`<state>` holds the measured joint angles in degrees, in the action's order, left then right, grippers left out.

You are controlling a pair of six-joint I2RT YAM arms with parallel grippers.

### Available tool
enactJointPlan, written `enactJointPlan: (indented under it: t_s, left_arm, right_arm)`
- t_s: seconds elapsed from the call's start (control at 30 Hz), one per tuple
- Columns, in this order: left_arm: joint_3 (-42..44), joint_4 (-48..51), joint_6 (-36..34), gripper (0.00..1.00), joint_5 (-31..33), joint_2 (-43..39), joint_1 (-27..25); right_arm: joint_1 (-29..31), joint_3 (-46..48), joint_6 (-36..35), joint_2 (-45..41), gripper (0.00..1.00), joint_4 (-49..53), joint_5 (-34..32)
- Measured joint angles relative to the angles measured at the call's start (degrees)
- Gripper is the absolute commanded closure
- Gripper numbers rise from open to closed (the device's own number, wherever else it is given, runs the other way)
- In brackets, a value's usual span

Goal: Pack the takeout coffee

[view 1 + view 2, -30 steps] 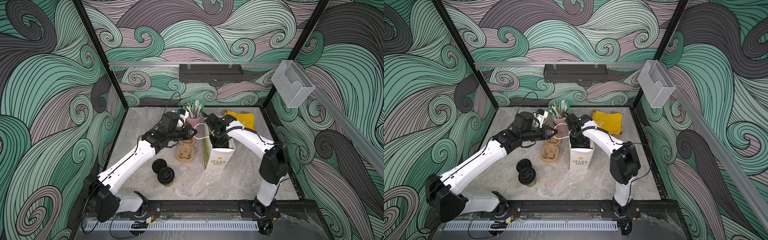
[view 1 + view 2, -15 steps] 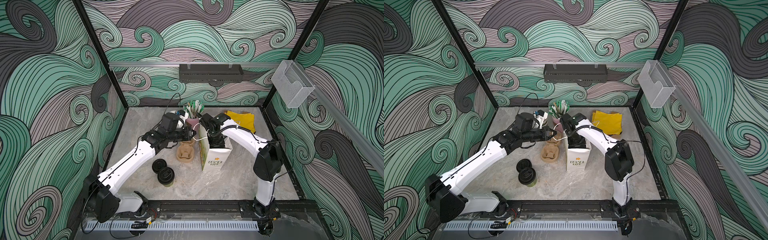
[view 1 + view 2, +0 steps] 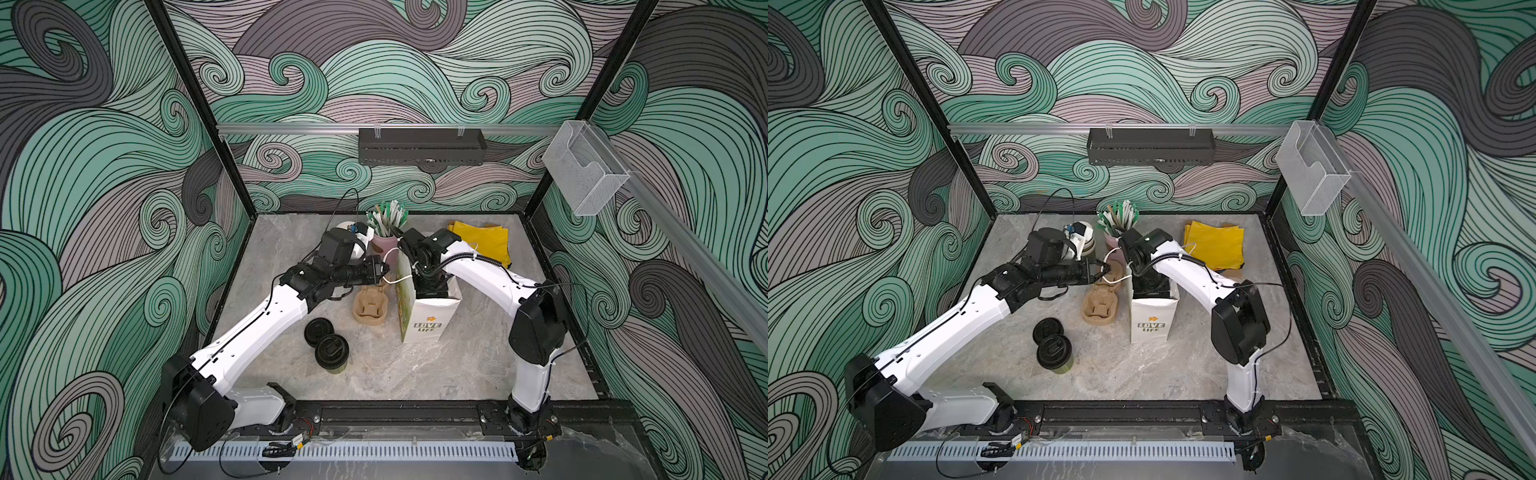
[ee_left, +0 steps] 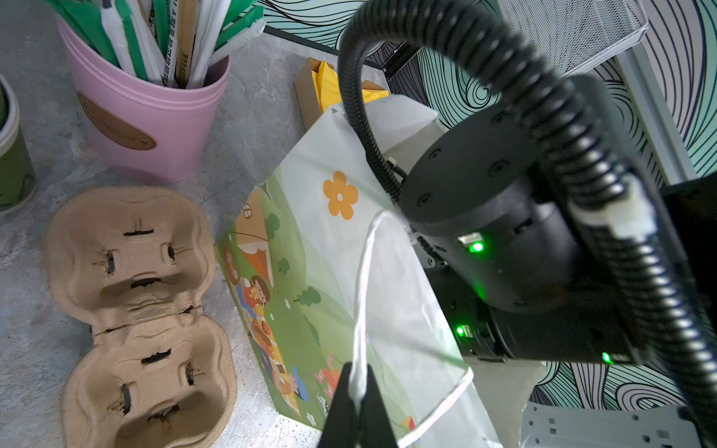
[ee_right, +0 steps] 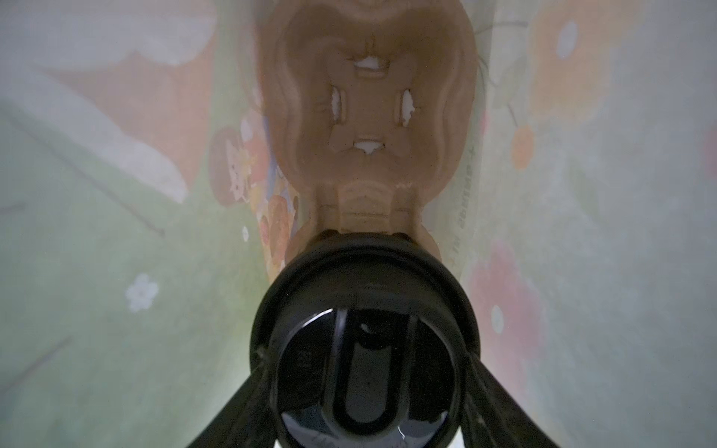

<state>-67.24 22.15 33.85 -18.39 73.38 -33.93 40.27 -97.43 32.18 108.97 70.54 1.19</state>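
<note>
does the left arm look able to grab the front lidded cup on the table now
Probably not yet: the left gripper is shut on the bag handle, though the lidded cup stands unobstructed.

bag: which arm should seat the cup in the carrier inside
Right, probably: the right tool grips the lidded cup inside the bag over the carrier; left tool pinches the handle.

Noted one olive-green, black-lidded cup (image 3: 331, 354) (image 3: 1054, 353) upright on the bench (image 3: 415, 365), lower left of centre in both top views. Noted a second lidded cup (image 5: 364, 294) at the bottom of the right wrist view, clasped by the right claw (image 5: 366, 360), inside the bag (image 5: 116, 232) over a pulp carrier (image 5: 368, 97).
</note>
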Motion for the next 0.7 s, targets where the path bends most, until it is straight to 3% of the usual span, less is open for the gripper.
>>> enactJointPlan:
  t_s: [0.7]
  left_arm:
    - [1.1, 0.2, -0.2, 1.0, -0.1, -0.1, 0.0]
  right_arm:
    - [1.6, -2.6, 0.8, 1.3, 0.4, 2.3, -1.4]
